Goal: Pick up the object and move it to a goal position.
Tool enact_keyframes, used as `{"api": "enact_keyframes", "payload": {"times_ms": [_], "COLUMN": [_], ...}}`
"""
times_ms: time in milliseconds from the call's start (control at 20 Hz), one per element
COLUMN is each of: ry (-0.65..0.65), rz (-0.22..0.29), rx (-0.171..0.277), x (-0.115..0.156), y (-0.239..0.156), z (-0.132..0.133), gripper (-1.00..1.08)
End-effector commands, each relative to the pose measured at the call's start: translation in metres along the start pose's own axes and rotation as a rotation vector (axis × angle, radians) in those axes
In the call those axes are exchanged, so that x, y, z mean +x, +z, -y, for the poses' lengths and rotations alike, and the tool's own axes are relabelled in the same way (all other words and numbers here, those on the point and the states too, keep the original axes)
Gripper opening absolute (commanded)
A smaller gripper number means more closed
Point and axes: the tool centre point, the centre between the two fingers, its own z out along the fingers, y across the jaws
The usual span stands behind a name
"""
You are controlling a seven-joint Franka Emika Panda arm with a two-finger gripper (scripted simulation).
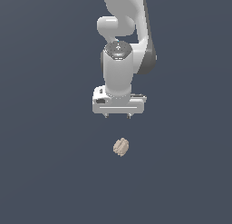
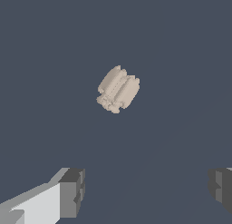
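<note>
- The white, box-shaped gripper (image 1: 118,116) of the single arm points straight down, with its two short fingertips spread wide and nothing between them; in the wrist view the dark grey fingertip pads (image 2: 72,191) sit far apart at either side.
- The small tan-beige, ridged, walnut-like object (image 1: 121,147) lies on the dark blue-grey tabletop (image 1: 50,173), below the gripper and apart from it, just toward the exterior view's right of the gripper's midline.
- In the wrist view the object (image 2: 118,89) sits ahead of the line between the pads, not between them, its ridges running diagonally.
- Judgement: the gripper must shift over the object and then descend; the goal position is not marked.
</note>
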Motion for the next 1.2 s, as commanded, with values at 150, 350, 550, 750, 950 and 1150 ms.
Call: {"api": "enact_keyframes", "payload": {"times_ms": [150,350,550,750,950,1150], "ry": [0.002,0.006,0.003,0.015,0.049,0.105], "rz": [-0.002,-0.011,-0.013,-0.012,-0.009,-0.005], "rx": [0.005,0.023,0.029,0.027,0.027,0.026], "x": [0.001,0.005,0.006,0.007,0.012,0.020], "y": [-0.001,-0.006,-0.008,-0.006,-0.001,0.007], "z": [0.005,0.022,0.027,0.026,0.025,0.025], "gripper": [1.00,1.00,1.00,1.00,1.00,1.00]}}
